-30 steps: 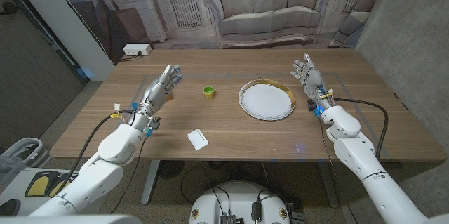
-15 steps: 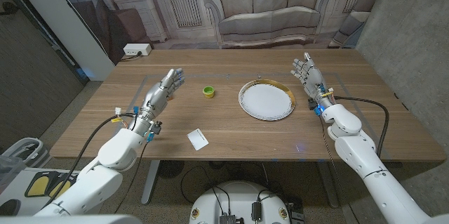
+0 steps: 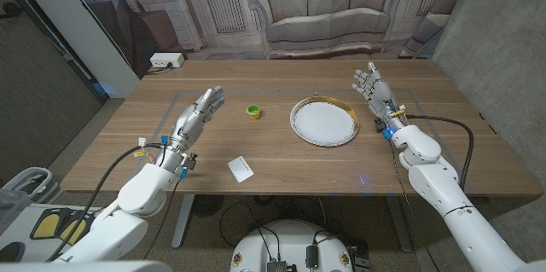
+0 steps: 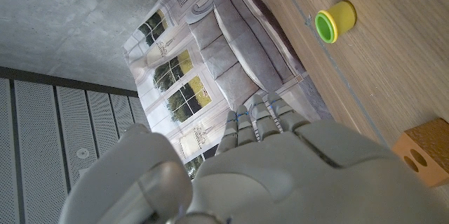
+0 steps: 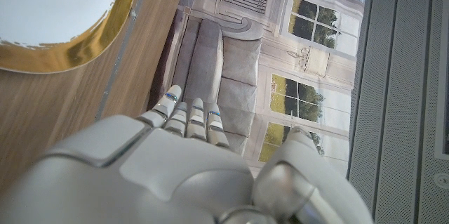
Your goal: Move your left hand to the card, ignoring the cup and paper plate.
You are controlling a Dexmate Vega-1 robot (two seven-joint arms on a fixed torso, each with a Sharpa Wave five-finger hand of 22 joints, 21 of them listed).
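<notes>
I'm holding my left hand (image 3: 194,113) out over the wooden table (image 3: 281,161) in the left-centre of the head frame, fingers stretched and slightly apart, gripping nothing. The card (image 3: 241,169) I'm after is lying white and flat just below the middle of the frame, nearer the bottom edge of the table, down and to the right of my left hand and clearly apart from it. The small cup (image 3: 253,112), yellow with a green rim, is sitting a little above the centre, just right of my fingertips with a gap between. Right of it, the paper plate (image 3: 323,122) is resting flat, white with a gold rim. My right hand (image 3: 374,91) is standing in the upper right of the frame beside the plate's right edge, fingers extended and spread, nothing in it. Through my left wrist camera I'm seeing the back of my left hand (image 4: 280,175) filling the lower part, the cup (image 4: 334,24) in the upper right, and a small wooden block with holes (image 4: 426,151) at the right edge. My right wrist camera is catching the plate's gold rim (image 5: 84,48) in the upper left, above the back of my right hand (image 5: 161,175).
</notes>
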